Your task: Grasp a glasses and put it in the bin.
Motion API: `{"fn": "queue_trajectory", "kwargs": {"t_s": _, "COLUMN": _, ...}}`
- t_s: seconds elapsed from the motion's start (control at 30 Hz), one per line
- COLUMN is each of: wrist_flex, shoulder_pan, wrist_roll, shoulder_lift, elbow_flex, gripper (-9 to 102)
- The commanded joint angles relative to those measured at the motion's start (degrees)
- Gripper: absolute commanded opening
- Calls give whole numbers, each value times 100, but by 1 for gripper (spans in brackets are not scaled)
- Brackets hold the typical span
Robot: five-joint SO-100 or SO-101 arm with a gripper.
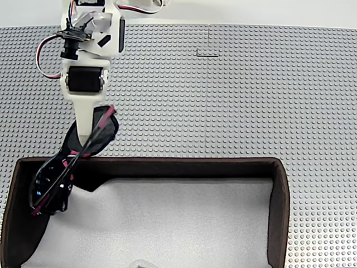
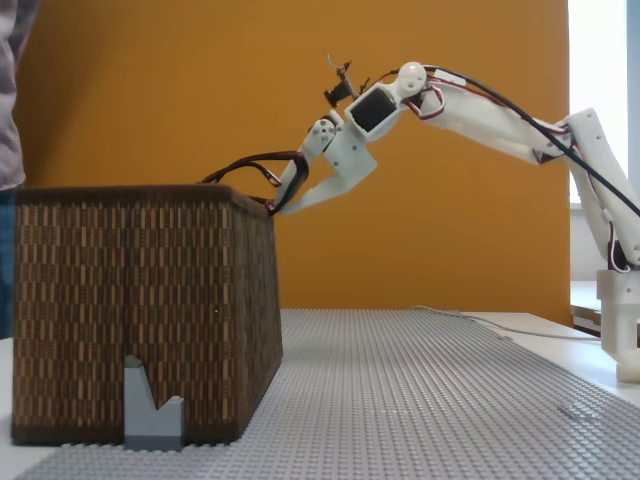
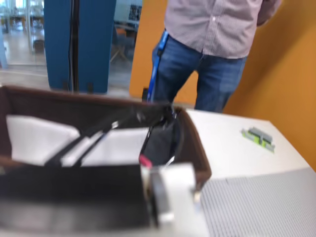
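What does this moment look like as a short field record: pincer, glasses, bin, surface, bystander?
pincer: shut on the glasses, raised at the bin's near wall
glasses: dark sunglasses, held, one end over the bin's left corner
bin: brown walls, white lining, glasses not yet inside
surface: grey studded mat
bystander: person standing beyond the bin in the wrist view

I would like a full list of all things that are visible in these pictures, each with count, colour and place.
glasses: one, dark with red-pink accents, held over the bin's near wall at one corner.
bin: one, dark brown walls, white lining, on the mat.
studded mat: one, grey, covering the table.
small block: one, grey, at the bin's foot in a fixed view.
small object: one, grey and green, on the white tabletop in the wrist view.
person: one, striped shirt and blue jeans, standing behind the bin.
gripper: one, white, shut on the glasses.
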Motion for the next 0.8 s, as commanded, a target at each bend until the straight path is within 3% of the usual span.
{"fn": "queue_trajectory", "kwargs": {"t_s": 0.0, "wrist_flex": 1072, "shoulder_pan": 158, "wrist_roll": 132, "shoulder_lift": -1187, "elbow_flex": -2417, "gripper": -1}}
{"fn": "queue_trajectory", "kwargs": {"t_s": 0.23, "wrist_flex": 1151, "shoulder_pan": -387, "wrist_roll": -97, "shoulder_lift": -1767, "elbow_flex": -3797, "gripper": 1}}
{"fn": "queue_trajectory", "kwargs": {"t_s": 0.33, "wrist_flex": 1090, "shoulder_pan": -571, "wrist_roll": -149, "shoulder_lift": -2083, "elbow_flex": -4184, "gripper": 21}}
{"fn": "queue_trajectory", "kwargs": {"t_s": 0.5, "wrist_flex": 1230, "shoulder_pan": -826, "wrist_roll": -334, "shoulder_lift": -2698, "elbow_flex": -5098, "gripper": 22}}
{"fn": "queue_trajectory", "kwargs": {"t_s": 0.77, "wrist_flex": 1723, "shoulder_pan": -536, "wrist_roll": -316, "shoulder_lift": -2241, "elbow_flex": -5098, "gripper": 22}}
